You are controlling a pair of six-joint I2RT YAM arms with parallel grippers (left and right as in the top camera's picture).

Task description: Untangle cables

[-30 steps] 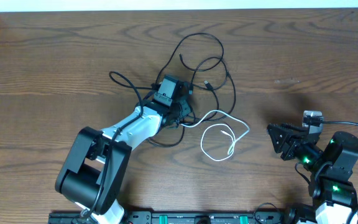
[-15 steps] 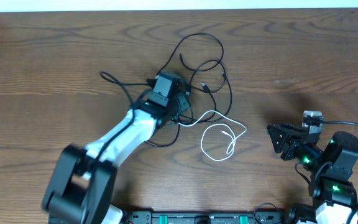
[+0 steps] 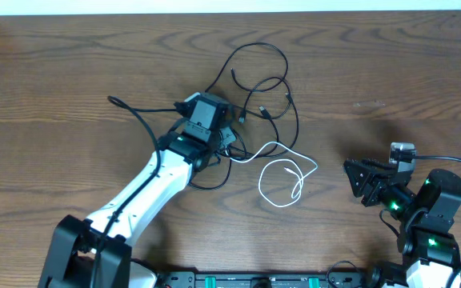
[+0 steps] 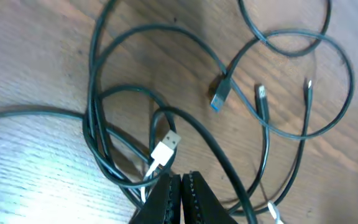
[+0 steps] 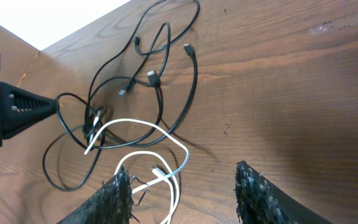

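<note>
Several thin black cables (image 3: 282, 88) lie in loose overlapping loops at the middle of the table. A white cable (image 3: 294, 164) is coiled just right of them. My left gripper (image 3: 229, 138) is raised above the tangle with its jaws (image 4: 180, 182) pressed shut. A black cable (image 4: 98, 143) runs under its tips and seems pinched there. A white plug (image 4: 165, 148) lies just ahead of the tips, and a blue-tipped plug (image 4: 219, 99) farther on. My right gripper (image 3: 366, 182) is open and empty, right of the white cable (image 5: 160, 134); its fingers (image 5: 185, 196) frame that coil.
The wooden table (image 3: 390, 72) ends at a white edge along the back. A black rail (image 3: 254, 280) with green lights runs along the front. The right arm's thick wire (image 3: 454, 164) arcs at the far right. The left arm (image 3: 142, 192) stretches diagonally from the front left.
My left gripper has moved left and slightly back. The left arm's own wire, looping at the left, has moved left with it. The white cable and the right arm have stayed put.
</note>
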